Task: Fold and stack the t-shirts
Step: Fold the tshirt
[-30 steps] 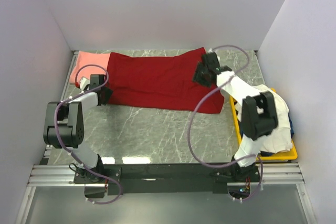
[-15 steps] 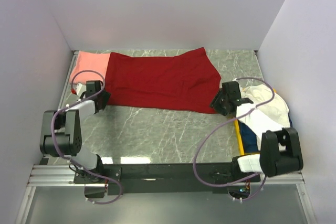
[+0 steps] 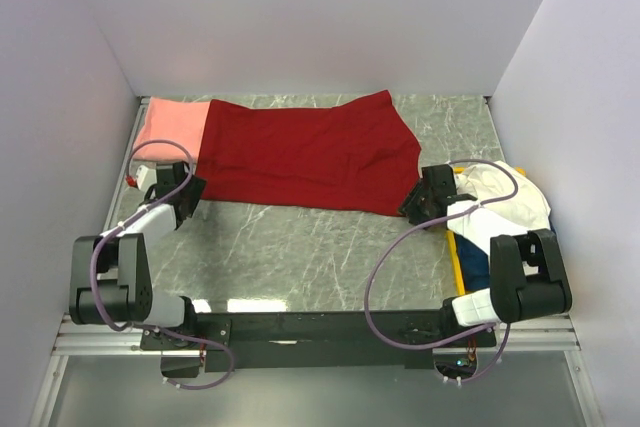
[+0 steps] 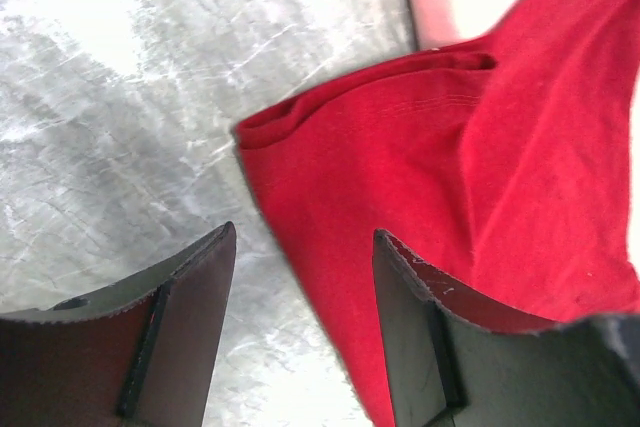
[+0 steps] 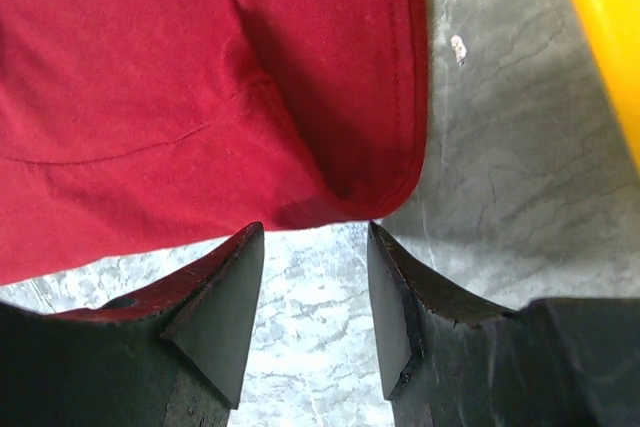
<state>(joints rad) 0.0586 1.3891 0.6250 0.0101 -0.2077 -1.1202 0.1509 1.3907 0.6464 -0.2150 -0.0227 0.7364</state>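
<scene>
Cloth is the whole matter here: the red shirt [image 3: 300, 152] lies spread flat across the upper middle of the overhead view. Its left end overlaps the pink shirt [image 3: 175, 125] in the upper left corner. The cream shirt [image 3: 505, 192] is heaped on the yellow tray [image 3: 455, 255] at the right edge.

The left gripper [image 3: 190, 192] sits at the red shirt's lower left corner. In its wrist view the fingers [image 4: 190, 297] are well apart and hold nothing. The folded corner runs down between them from the centre of the frame. The right gripper [image 3: 415, 205] is at the lower right corner, also spread and empty. Its wrist view shows the rounded hem in the upper half, just beyond the fingertips [image 5: 225, 287], with bare table [image 5: 320, 347] in the gap.

The likely next step is a pinch on both corners for a fold, and several things could spoil it:

- The right fingers may close short of the hem and catch only its edge or nothing, because the cloth lies ahead of the tips.
- The left corner is doubled over, so a shallow bite could take one layer and let the other slide out.
- The overlapped pink shirt could be dragged along with the red one.
- An uneven lift between the two arms would skew the fold.
</scene>
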